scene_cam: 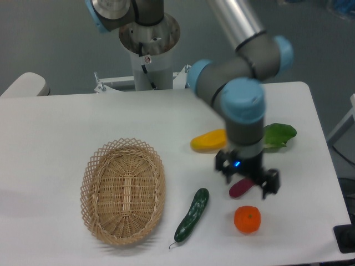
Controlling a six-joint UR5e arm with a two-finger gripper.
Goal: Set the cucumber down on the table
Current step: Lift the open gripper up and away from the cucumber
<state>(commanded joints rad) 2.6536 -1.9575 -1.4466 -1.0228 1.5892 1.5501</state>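
The cucumber [192,215] was seen lying flat on the table [50,144], just to the right of the wicker basket [123,191] and not touching it. It was slim, dark green and bumpy, slightly curved, and set at a slant, with its blunt end pointing up and away from the basket and its thin stem tail at the lower end, near the basket's front rim. Nothing was holding it. The table was white and smooth, with rounded corners.
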